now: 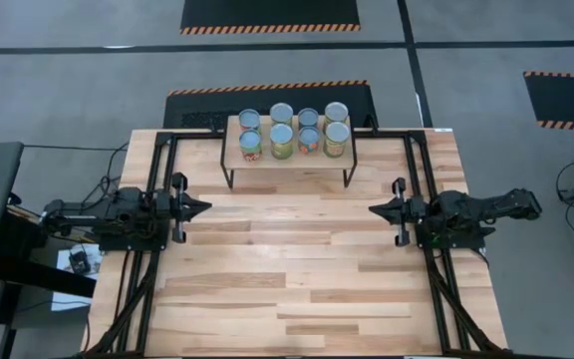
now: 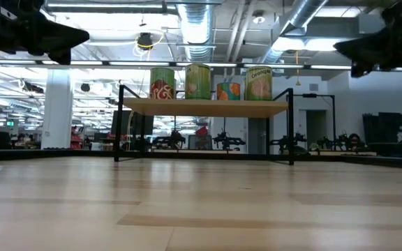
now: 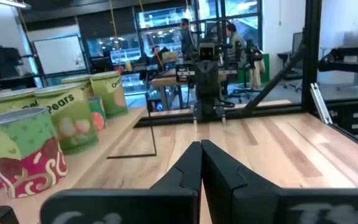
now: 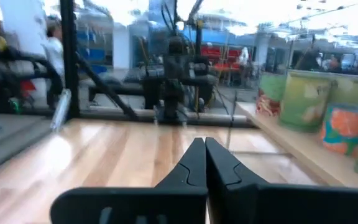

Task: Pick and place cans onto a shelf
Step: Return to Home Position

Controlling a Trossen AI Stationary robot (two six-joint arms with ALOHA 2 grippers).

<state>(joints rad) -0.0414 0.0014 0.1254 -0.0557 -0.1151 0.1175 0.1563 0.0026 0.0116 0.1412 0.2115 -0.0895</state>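
left gripper (image 1: 206,207) and right gripper (image 1: 372,210) closed, cans (image 1: 282,141) on shelf (image 1: 233,140) close together

The cans (image 1: 294,130) are showing green, red and orange labels under silvery tops. The shelf (image 1: 289,162) is pairing pale wood with black legs. The black floor mats (image 1: 270,12) are wearing orange-and-black striped edges.

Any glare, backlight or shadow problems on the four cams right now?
High view: even light, no harsh shadows on the table. Low view: bright ceiling lamps behind, so the left pincer and right pincer show as dark silhouettes; the cans are readable. Left wrist view: evenly lit. Right wrist view: strong glare from the background, upper part blown out.
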